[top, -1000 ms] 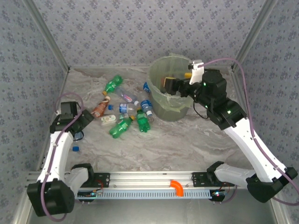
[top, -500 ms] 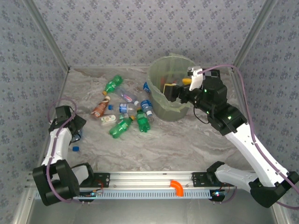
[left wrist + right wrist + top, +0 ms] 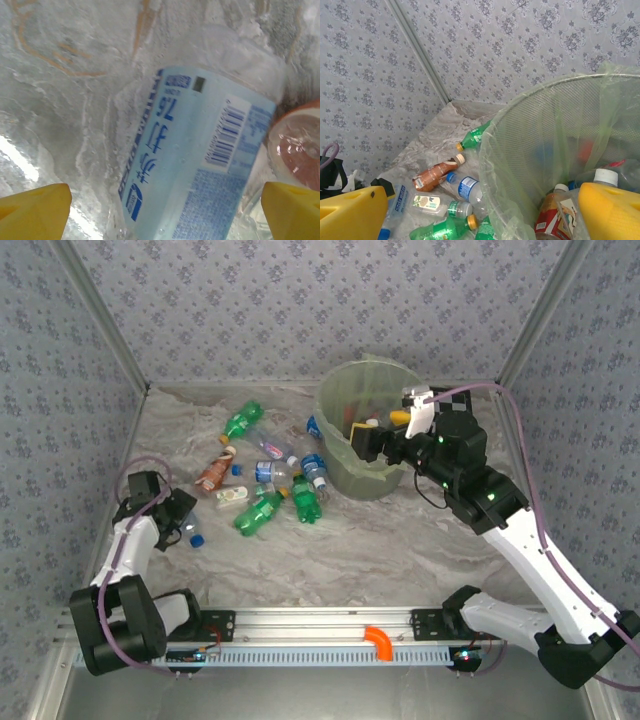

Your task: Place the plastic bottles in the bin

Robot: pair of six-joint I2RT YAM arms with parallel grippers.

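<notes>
With left gripper (image 3: 167, 212) spread wide, empty, straddling the blue-labelled clear bottle (image 3: 200, 150) lying on the marbled table (image 3: 60, 100), lower squarely and pinch mid-label. Mind right gripper (image 3: 480, 215), likewise agape and empty, above the bin (image 3: 530, 150).

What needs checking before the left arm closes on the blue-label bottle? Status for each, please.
1. Left end effector open: ok, jaws wide.
2. Blue-label bottle between its fingertips: ok, lying on the table.
3. Reddish object beside that bottle clear of the grasp: cannot tell.
4. Right end effector open and empty: ok, at the bin.
5. Bin has room: ok.
6. Table cleared of other bottles: not ok, several lie there.
</notes>
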